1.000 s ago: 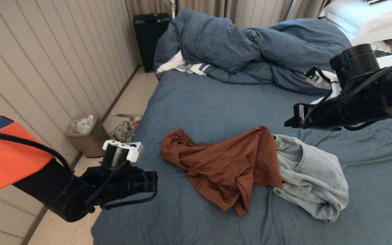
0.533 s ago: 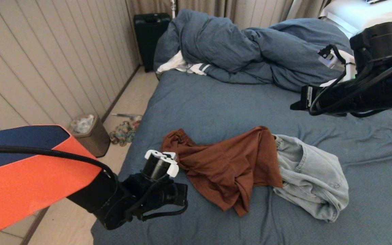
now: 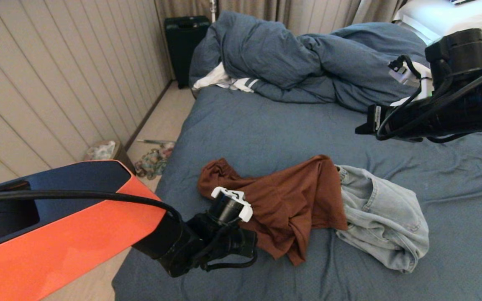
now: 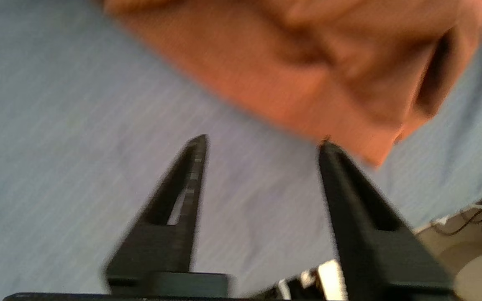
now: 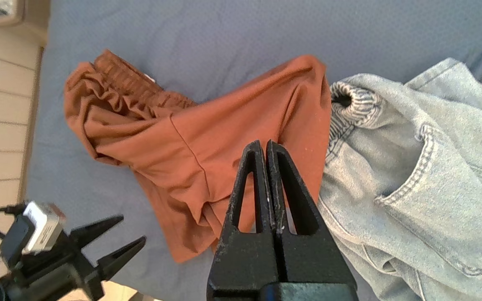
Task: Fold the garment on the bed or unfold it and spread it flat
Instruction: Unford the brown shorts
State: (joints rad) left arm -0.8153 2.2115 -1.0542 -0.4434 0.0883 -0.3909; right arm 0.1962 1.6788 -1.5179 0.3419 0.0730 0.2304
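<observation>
A crumpled rust-brown garment (image 3: 283,200) lies on the slate-blue bed (image 3: 266,129), its elastic waistband (image 5: 119,77) bunched toward the bed's left edge. A light denim garment (image 3: 385,219) lies against its right side. My left gripper (image 4: 262,142) is open just over the sheet at the brown garment's near left edge, and one fingertip (image 4: 326,150) is level with a cloth corner. The right wrist view also shows this left gripper (image 5: 133,228) open beside the garment. My right gripper (image 5: 262,144) is shut and empty, hovering well above both garments at the right (image 3: 360,128).
A bunched blue duvet (image 3: 308,58) and white pillows (image 3: 446,21) fill the far end of the bed. A black suitcase (image 3: 184,42) stands by the panelled wall. A bin (image 3: 101,150) and a small heap (image 3: 153,161) sit on the floor strip left of the bed.
My left arm has swung rightward from beside the bed's left edge to the near edge of the brown garment. The right arm has lifted a little. Both garments lie as before.
</observation>
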